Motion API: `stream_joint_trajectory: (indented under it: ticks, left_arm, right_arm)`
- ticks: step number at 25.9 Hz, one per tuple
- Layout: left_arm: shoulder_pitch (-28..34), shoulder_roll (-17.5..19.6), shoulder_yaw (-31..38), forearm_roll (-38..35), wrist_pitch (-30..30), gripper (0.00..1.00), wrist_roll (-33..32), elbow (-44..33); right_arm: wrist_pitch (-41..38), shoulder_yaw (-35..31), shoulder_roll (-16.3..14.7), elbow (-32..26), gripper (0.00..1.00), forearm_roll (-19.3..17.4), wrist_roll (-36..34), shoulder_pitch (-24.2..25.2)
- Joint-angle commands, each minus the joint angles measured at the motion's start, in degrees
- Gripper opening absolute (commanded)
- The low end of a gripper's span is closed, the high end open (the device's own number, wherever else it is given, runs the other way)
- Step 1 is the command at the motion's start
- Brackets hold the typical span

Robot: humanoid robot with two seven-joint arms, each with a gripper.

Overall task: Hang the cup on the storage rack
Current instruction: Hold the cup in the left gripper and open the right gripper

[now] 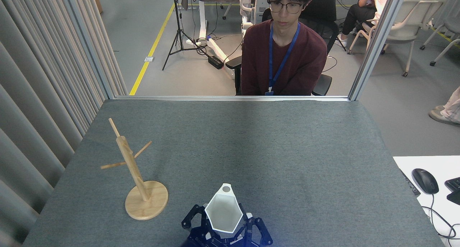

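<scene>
Both grippers crowd the cup at the table's near edge — grip unclear — it could slip before the rack.
</scene>
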Motion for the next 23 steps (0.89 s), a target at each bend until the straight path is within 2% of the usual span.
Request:
stream_joint_trajectory:
  ticks: [1,2,4,7,8,10,17,20,23]
  left_arm:
    - [0.05,0.0,0.03,-0.49,0.63,0.71,0.2,-0.41]
    - [0.14,0.09,0.03,-0.76,0.81,0.58,0.29,-0.68]
    - [0.14,0.27,0.03,-0.85,0.9,0.44,0.38,-1.38]
    - [0.05,0.53,0.03,-0.85,0.9,0.38,0.47,-1.56]
    - [0.05,0.62,0.03,-0.85,0.9,0.38,0.55,-1.56]
    - [0.14,0.62,0.03,-0.85,0.9,0.38,0.47,-1.64]
    - [0.14,0.53,0.12,-0.93,1.07,0.38,0.29,-1.64]
    - [0.4,0.44,0.03,-1.9,2.3,0.38,0.29,-1.56]
    - [0.66,0.0,0.03,-2.52,2.74,0.39,0.29,-1.03]
  right_arm:
    - [-0.25,0.11,-0.15,0.02,0.56,0.05,-0.28,0.2]
    - [-0.34,0.11,-0.15,0.02,0.56,0.05,-0.37,0.2]
    - [-0.25,0.02,-0.15,0.02,0.56,0.05,-0.37,0.2]
    - [-0.34,0.02,-0.15,0.02,0.56,0.05,-0.45,0.2]
    - [-0.34,0.02,-0.15,0.02,0.59,0.05,-0.45,0.2]
    - [-0.43,-0.24,-0.15,0.02,1.0,-0.04,-0.54,0.2]
    - [-1.05,-0.77,-0.41,-1.65,1.0,-0.39,-0.54,0.37]
    - [-2.1,-0.59,-0.85,-6.65,1.0,-0.92,-0.63,1.43]
    - [-5.09,-0.5,-1.38,-13.16,1.0,-4.96,-0.54,2.04]
